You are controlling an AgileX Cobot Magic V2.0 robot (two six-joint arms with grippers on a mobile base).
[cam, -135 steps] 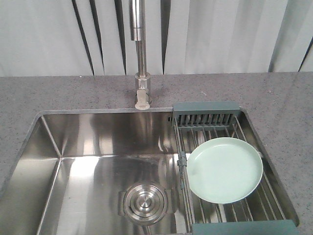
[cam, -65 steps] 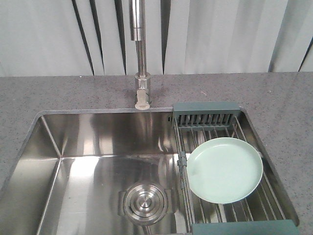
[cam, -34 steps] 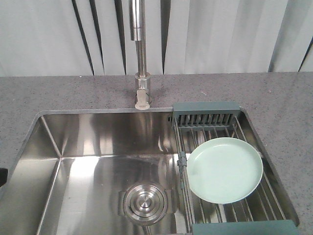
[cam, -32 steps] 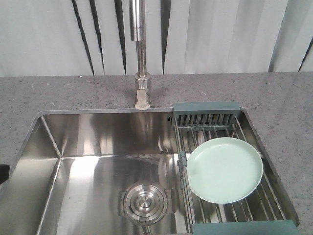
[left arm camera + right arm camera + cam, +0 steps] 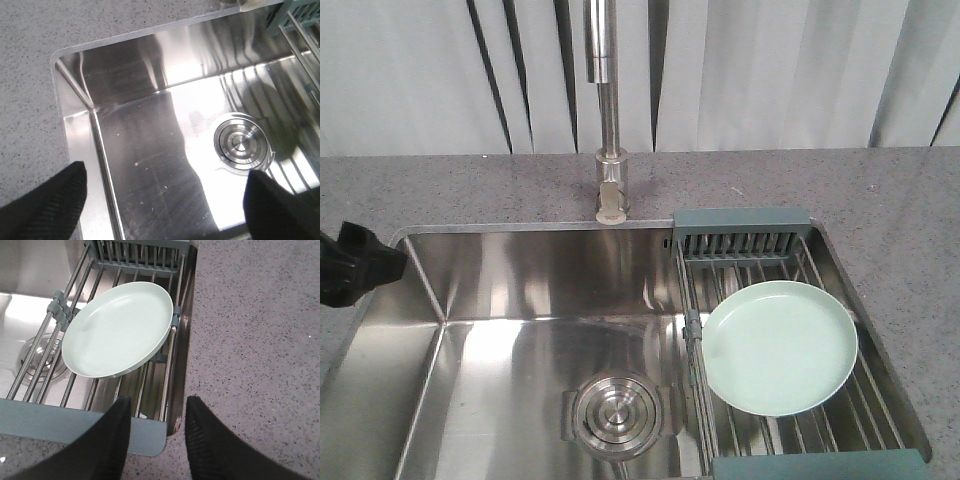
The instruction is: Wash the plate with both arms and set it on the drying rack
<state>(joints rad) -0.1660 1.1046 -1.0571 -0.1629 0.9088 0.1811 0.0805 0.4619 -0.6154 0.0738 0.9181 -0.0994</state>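
The pale mint-green plate (image 5: 780,347) lies flat on the wires of the drying rack (image 5: 742,232), which spans the right end of the sink; no gripper touches it. In the right wrist view the plate (image 5: 117,330) is ahead and to the left of my right gripper (image 5: 159,402). That gripper is open and empty, above the rack's near end piece (image 5: 65,425) and the counter edge. My left arm (image 5: 355,265) shows at the sink's left rim. My left gripper (image 5: 165,195) is wide open and empty over the basin's left side.
A steel sink basin (image 5: 520,330) with a round drain (image 5: 617,415) takes up the middle. A tall steel faucet (image 5: 610,120) stands behind it. Speckled grey counter (image 5: 890,200) surrounds the sink, with a white curtain behind. In the left wrist view the drain (image 5: 240,145) is to the right.
My left arm has come into the front view at the left edge and moved up to the sink's left rim. The plate and rack have not moved.
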